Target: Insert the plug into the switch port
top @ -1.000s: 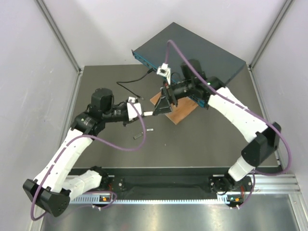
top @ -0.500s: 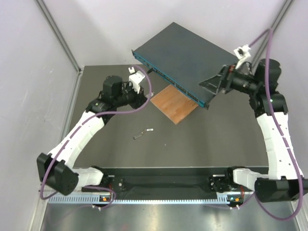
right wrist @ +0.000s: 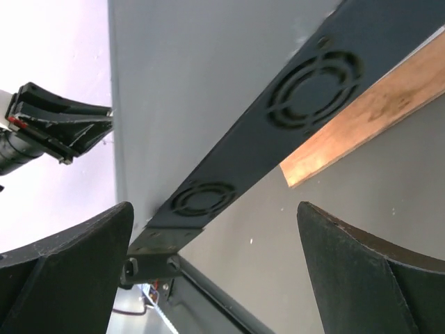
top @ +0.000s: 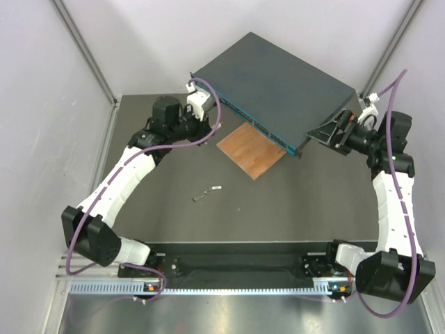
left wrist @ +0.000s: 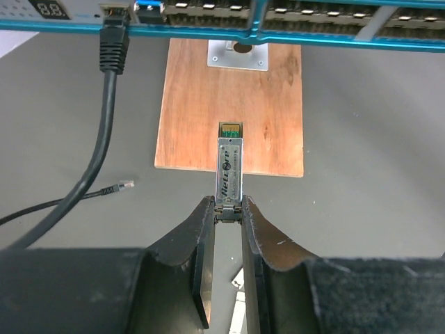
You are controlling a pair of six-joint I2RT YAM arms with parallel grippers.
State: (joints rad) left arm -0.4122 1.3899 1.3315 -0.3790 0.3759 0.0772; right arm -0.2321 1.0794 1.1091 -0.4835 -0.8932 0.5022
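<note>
Left claw (left wrist: 227, 206) clamped on a slim silver metal module (left wrist: 229, 167), not the small pale plug (left wrist: 126, 185).
Module's green-edged tip points at the switch ports (left wrist: 299, 10) on the teal front of the dark blue-grey switch (top: 278, 76); right claw (right wrist: 214, 209) gapes wide, empty, beside that switch. The plug, on a thin black cable (left wrist: 55, 203), lies loose on the table (left wrist: 361, 139), left of the brown wooden board (left wrist: 208, 111). Best grip it squarely, then push straight in.

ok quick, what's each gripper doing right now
Left gripper: closed on a small silver module.
Right gripper: open, holding nothing.
</note>
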